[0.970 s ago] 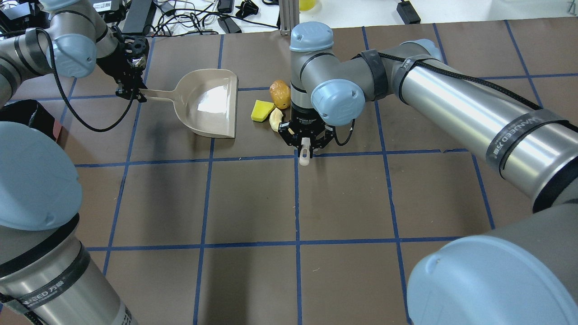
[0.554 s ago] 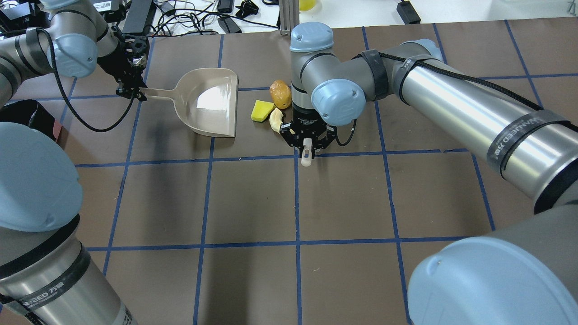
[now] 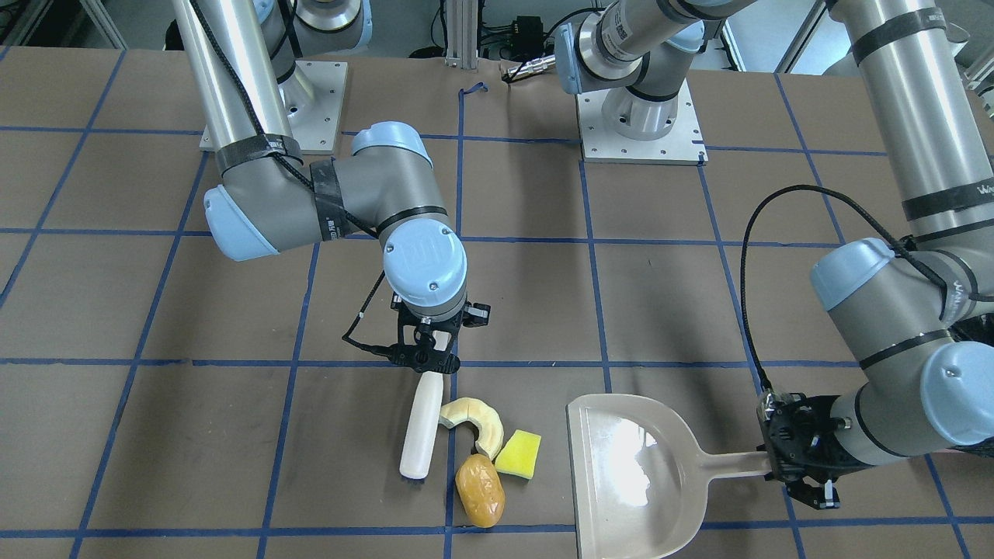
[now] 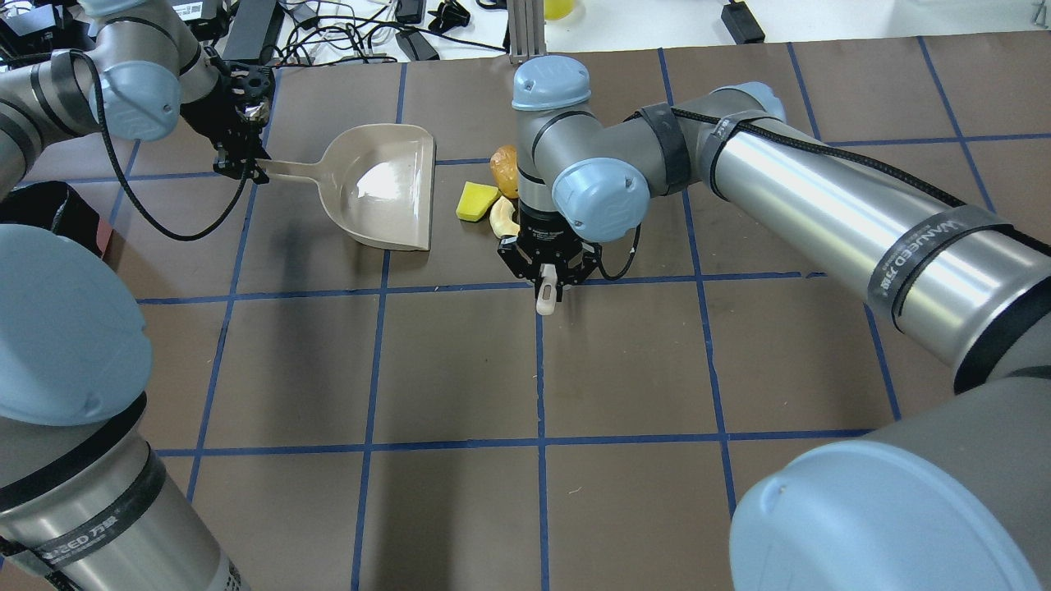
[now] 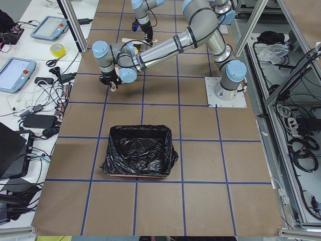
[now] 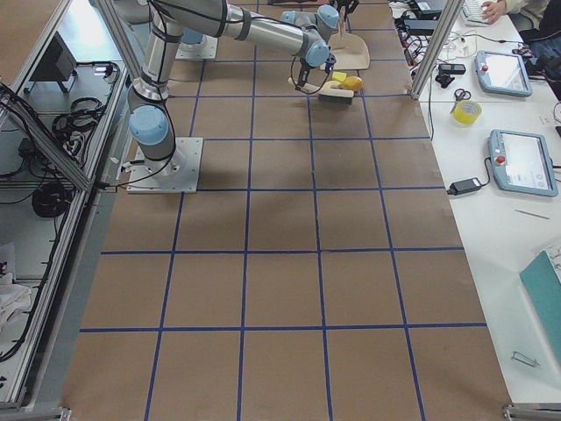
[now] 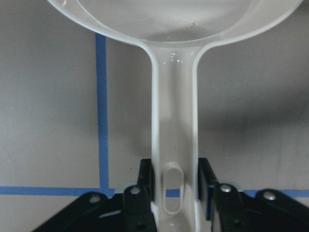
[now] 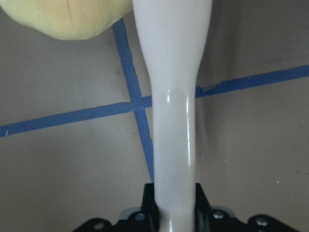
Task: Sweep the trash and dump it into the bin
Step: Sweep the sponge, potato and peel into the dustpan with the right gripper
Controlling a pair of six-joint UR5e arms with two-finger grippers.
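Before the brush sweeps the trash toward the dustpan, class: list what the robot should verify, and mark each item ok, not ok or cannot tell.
1. The right gripper is shut on the white brush handle: ok.
2. The left gripper is shut on the dustpan by its handle: ok.
3. The crescent slice, yellow wedge and brown lump all lie between brush handle and dustpan: ok.
4. The dustpan's open edge faces them: ok.
5. Its front lip sits flat on the table: cannot tell.
6. The bin is open at the top: ok.
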